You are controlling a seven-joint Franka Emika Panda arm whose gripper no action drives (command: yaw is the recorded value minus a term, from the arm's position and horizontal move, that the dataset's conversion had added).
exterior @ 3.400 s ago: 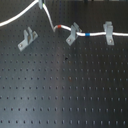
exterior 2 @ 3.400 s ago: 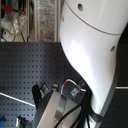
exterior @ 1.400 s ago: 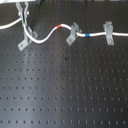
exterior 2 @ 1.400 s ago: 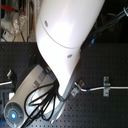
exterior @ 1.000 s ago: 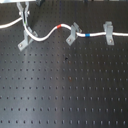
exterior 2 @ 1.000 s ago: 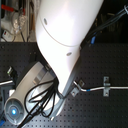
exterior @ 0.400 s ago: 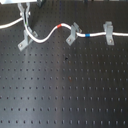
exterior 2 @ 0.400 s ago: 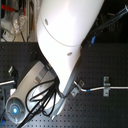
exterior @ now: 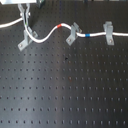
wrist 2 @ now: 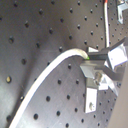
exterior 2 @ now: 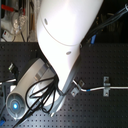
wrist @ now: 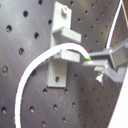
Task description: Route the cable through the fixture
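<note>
The metal two-finger gripper [wrist: 95, 62] pinches the long thin white cable [exterior: 45, 35], holding it at the slot of the small grey two-pronged metal fixture [exterior: 26, 38] near the far edge of the black perforated board [exterior: 65, 90]. The cord does not yet sit fully between the prongs; the wrist views show it still arcing over them. Along that edge the cable runs on through two more grey clips [exterior: 74, 33], and the board's near half lies open.

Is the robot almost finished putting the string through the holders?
Nearly. The cable already sits in the middle clip and the far clip. The gripper pinches it right at the fixture, feeding it between the prongs. Left: seat it fully and let go.
</note>
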